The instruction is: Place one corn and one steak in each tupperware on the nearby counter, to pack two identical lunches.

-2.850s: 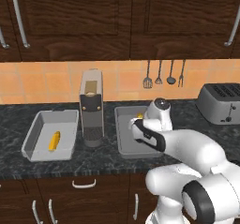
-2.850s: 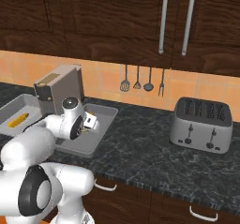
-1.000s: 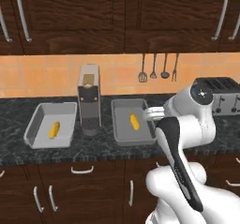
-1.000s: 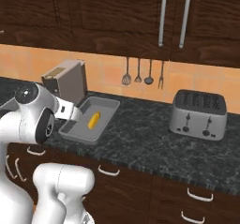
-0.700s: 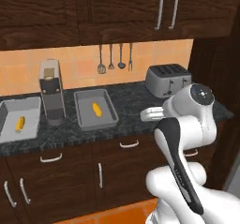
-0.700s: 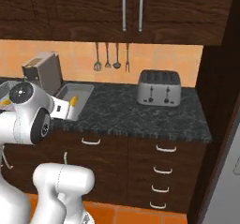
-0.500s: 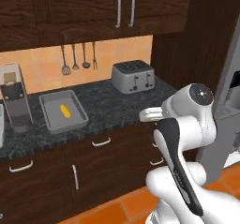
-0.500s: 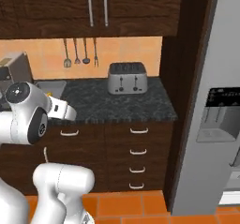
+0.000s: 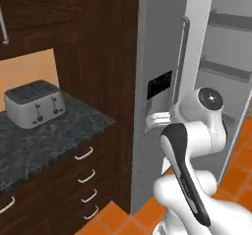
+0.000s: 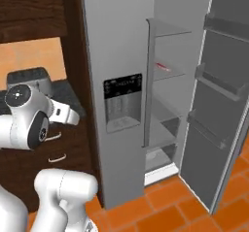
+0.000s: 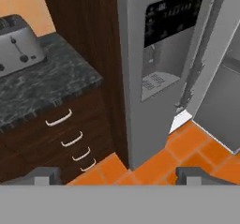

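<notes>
Right base view: flat red steak [image 10: 163, 67] on fridge shelf [image 10: 168, 74].

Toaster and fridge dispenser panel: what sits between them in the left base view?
Between the toaster and the dispenser panel lie bare dark counter and a tall dark wood cabinet side; the hand view agrees.

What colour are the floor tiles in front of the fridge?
Orange floor tiles with thin pale joints; clearest in the right base view.

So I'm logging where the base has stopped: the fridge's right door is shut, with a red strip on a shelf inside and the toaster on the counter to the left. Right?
Not quite: the fridge door stands open, as the right base view shows. The red strip on a shelf and the toaster on the counter to the left are right.
</notes>
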Controlling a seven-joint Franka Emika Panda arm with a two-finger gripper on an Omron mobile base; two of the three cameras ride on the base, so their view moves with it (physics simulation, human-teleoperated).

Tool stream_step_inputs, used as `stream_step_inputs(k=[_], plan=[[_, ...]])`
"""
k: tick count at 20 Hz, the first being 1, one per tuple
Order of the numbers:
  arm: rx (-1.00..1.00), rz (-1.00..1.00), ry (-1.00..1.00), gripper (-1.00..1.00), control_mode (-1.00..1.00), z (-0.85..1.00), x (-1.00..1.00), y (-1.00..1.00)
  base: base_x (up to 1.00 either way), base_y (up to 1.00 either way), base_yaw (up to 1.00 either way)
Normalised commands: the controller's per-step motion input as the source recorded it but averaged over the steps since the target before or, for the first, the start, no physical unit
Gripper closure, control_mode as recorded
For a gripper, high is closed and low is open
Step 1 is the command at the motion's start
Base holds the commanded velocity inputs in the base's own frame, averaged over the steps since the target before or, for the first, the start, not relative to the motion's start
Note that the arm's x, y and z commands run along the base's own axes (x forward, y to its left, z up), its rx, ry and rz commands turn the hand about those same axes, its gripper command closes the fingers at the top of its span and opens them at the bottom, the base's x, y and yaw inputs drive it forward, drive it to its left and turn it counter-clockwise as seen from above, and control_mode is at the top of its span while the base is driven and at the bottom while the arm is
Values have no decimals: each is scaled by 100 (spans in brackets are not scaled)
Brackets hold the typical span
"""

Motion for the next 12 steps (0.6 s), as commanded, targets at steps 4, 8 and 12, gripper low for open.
stream_step_inputs(k=[4, 8, 12], plan=[[0, 0, 0, -100, 100, 0, 0, 0, 84, -100, -42], [0, 0, 0, -100, 100, 0, 0, 0, 100, -80, -15], [0, 0, 0, -100, 100, 0, 0, 0, 100, -51, 9]])
